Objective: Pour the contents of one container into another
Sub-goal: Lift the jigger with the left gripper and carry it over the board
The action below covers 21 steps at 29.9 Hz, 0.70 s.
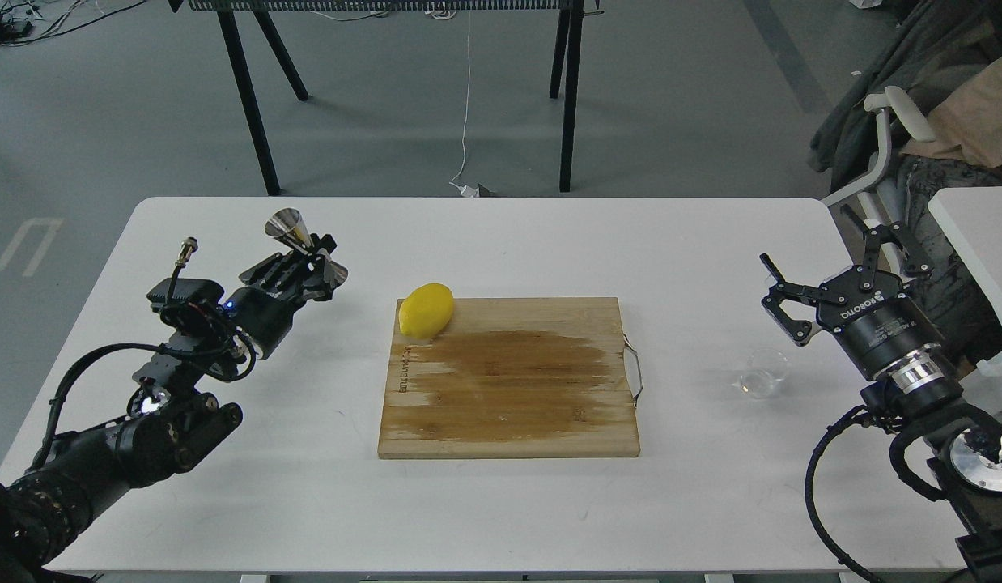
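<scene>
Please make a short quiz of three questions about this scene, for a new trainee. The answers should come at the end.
1. True or false: the left claw is shut on the steel jigger.
2. Where does the lemon lie? A) on the far-left corner of the cutting board B) on the floor C) in the right claw
3. Fill in: the clear glass cup stands on the ___, near the open right claw.

Key: 1 true; 2 A; 3 table.
</scene>
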Each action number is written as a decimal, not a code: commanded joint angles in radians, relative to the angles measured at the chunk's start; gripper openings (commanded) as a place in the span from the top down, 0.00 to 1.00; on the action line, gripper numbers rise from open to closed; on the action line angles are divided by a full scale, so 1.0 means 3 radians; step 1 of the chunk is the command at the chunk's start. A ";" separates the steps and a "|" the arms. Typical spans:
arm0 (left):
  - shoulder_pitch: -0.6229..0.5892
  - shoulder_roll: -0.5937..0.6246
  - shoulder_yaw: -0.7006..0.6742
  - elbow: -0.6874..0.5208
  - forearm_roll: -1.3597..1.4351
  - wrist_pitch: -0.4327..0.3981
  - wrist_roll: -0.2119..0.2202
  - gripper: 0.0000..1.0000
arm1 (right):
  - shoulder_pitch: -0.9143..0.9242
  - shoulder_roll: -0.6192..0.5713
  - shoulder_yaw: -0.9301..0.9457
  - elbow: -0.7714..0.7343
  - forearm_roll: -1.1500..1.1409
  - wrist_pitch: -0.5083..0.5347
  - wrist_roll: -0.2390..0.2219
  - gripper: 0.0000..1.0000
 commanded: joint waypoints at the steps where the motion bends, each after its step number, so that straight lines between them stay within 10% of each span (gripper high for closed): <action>1: -0.0261 -0.0189 0.0134 -0.0037 0.0022 0.0000 0.0000 0.96 | 0.0018 0.0007 0.0002 -0.0057 0.0000 0.0000 0.0000 0.02; 9: -0.0472 -0.0916 0.0994 -0.0032 0.0032 0.0000 0.0000 0.96 | 0.0069 0.0012 0.0002 -0.0190 0.0011 0.0000 0.0000 0.01; 21: -0.0181 -0.0916 0.1091 0.0045 0.0313 0.0000 0.0000 0.95 | 0.0110 0.0012 0.0002 -0.0221 0.0011 0.0000 0.0000 0.02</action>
